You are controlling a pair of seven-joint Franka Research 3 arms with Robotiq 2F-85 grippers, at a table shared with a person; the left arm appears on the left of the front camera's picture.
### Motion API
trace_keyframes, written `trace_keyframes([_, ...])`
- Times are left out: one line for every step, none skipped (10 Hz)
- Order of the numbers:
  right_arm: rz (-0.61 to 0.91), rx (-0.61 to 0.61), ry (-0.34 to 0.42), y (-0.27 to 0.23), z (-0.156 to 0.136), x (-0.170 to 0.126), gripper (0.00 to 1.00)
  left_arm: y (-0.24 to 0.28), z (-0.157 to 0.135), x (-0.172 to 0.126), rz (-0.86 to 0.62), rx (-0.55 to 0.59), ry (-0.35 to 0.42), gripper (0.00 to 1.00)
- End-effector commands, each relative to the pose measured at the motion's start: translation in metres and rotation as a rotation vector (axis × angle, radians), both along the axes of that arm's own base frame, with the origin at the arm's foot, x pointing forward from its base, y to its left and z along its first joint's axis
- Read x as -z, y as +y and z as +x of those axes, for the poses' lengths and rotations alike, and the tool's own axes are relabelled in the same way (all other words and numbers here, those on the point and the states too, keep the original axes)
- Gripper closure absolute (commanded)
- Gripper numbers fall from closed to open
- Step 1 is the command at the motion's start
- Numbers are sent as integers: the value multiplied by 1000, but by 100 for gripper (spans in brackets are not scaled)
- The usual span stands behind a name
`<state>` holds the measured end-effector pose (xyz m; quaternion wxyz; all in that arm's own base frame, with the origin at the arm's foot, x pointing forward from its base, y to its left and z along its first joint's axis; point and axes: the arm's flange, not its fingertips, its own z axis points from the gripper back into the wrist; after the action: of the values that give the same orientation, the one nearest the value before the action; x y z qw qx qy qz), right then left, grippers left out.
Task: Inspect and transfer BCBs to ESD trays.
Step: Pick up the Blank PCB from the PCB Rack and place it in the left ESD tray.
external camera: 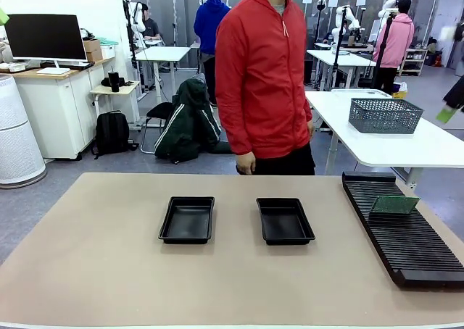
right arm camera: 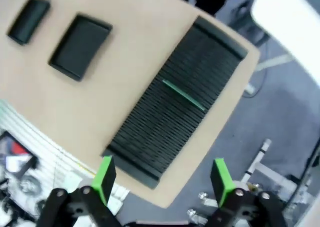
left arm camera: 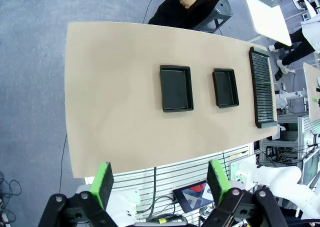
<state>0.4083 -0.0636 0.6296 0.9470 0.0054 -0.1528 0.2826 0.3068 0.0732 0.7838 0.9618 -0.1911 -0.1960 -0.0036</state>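
Currently left tool (left arm camera: 160,181) and right tool (right arm camera: 162,179) both spread, empty, high above worktop (external camera: 109,271). One BCB (external camera: 394,204) stands on edge in the rack (external camera: 413,249); right tool should straddle its thin top edge squarely.

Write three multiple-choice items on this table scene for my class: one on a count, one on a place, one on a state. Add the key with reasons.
1. How many black trays lie on the table? A one; B two; C three.
2. Where is the green board? A in the left tray; B flat on the table; C standing in the ribbed rack.
3. What state are the trays in? A empty; B each holding a board; C stacked.
Key: 1 B, two trays sit side by side; 2 C, the board stands on edge in the rack's slots; 3 A, both floors are bare.
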Motion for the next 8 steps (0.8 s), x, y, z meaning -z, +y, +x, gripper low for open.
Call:
trace_keyframes([-143, -184, -27, -7, 12, 20, 0, 1, -1, 1, -1, -1, -1, 0])
trace_keyframes([-186, -287, -30, -5, 20, 34, 0, 1, -1, 1, -1, -1, -1, 0])
trace_keyframes([-238, -375, -8, -4, 26, 49, 0, 1, -1, 1, -1, -1, -1, 0])
trace_keyframes([-258, -495, -29, 0, 32, 64, 0, 1, -1, 1, -1, -1, -1, 0])
trace_keyframes([-271, -576, -15, 5, 38, 78, 0, 1, -1, 1, -1, -1, -1, 0])
trace_keyframes([-298, -660, 24, 9, 44, 94, 0, 1, -1, 1, -1, -1, -1, 0])
trace_keyframes([-294, -719, 45, 8, 50, 106, 0, 1, -1, 1, -1, -1, -1, 0])
trace_keyframes([-282, -775, 58, 7, 57, 121, 0, 1, -1, 1, -1, -1, -1, 0])
